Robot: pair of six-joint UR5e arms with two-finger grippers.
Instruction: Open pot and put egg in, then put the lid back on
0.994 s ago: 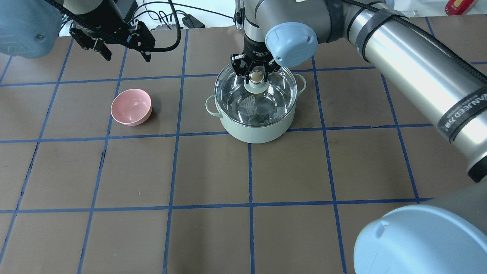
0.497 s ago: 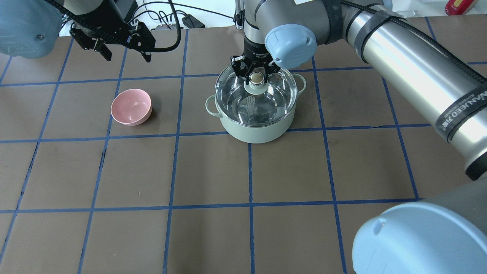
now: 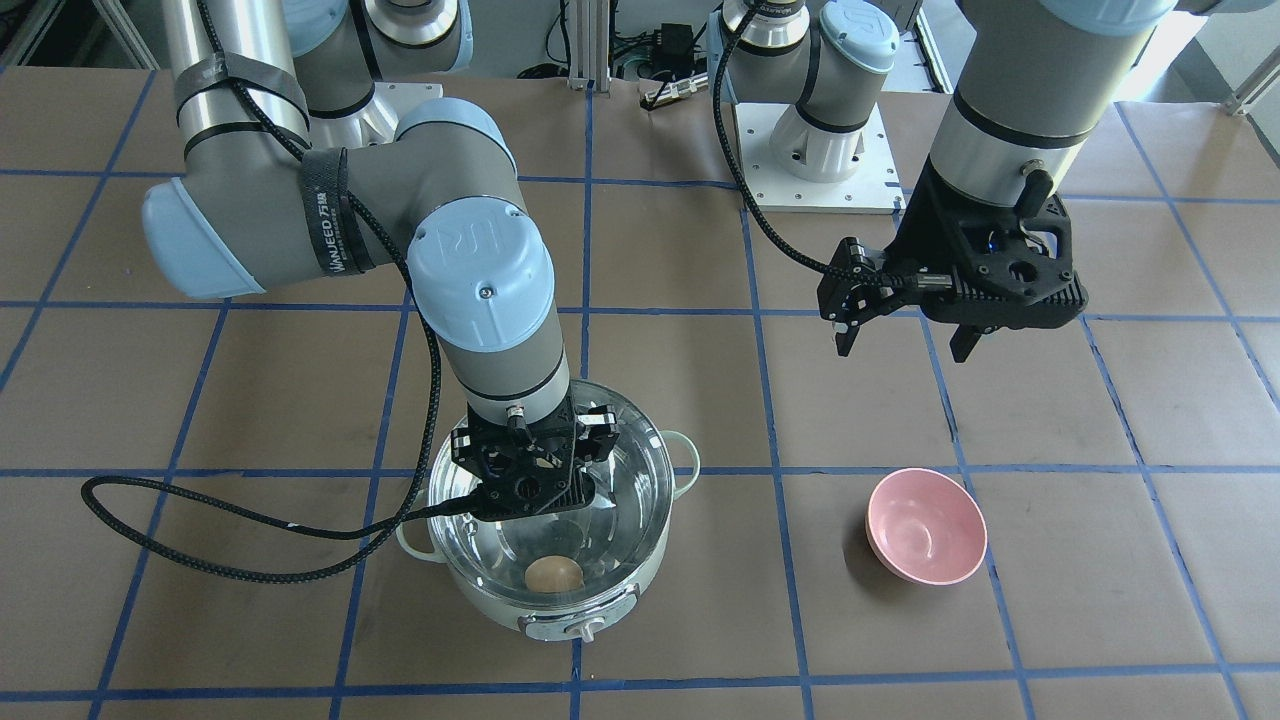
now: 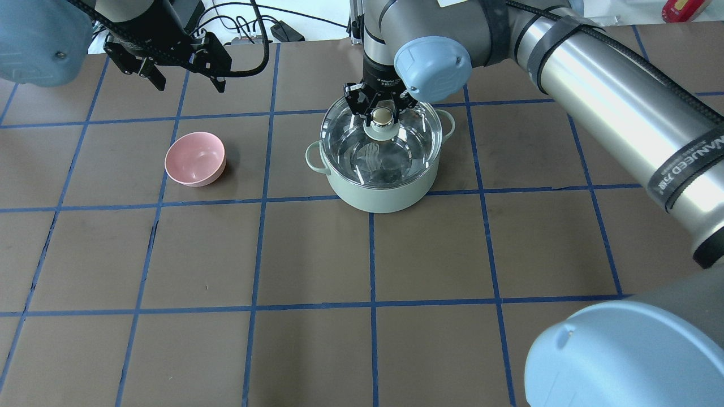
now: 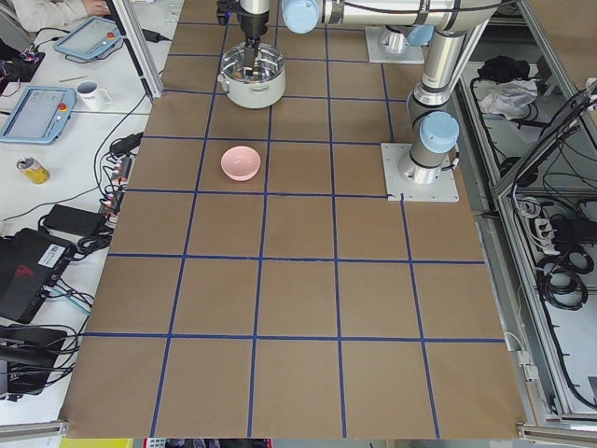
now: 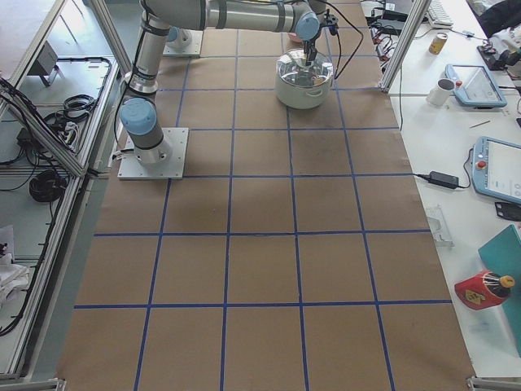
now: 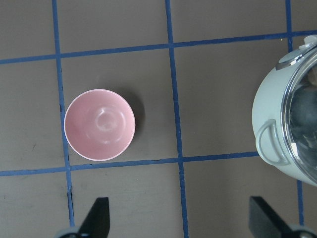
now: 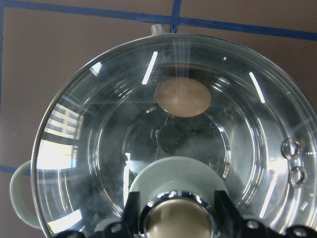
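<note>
The mint-green pot [image 4: 384, 198] stands at the far middle of the table. The glass lid [image 4: 350, 147] sits on it. The tan egg [image 3: 553, 574] lies inside on the steel bottom and shows through the glass in the right wrist view [image 8: 183, 96]. My right gripper [image 4: 382, 113] points straight down over the lid's gold-capped knob [image 8: 178, 213], with a finger tight on each side of it. My left gripper [image 4: 186, 85] hangs open and empty above the table, behind the pink bowl. Its fingertips [image 7: 99, 218] show wide apart in the left wrist view.
An empty pink bowl [image 4: 195, 158] sits to the left of the pot, about one grid square away. The pot's loop handle [image 7: 270, 144] faces the bowl. The right arm's cable [image 3: 250, 560] loops over the table beside the pot.
The right arm's upper links have shifted very slightly. The gripper, lid, pot and left arm look the same.
</note>
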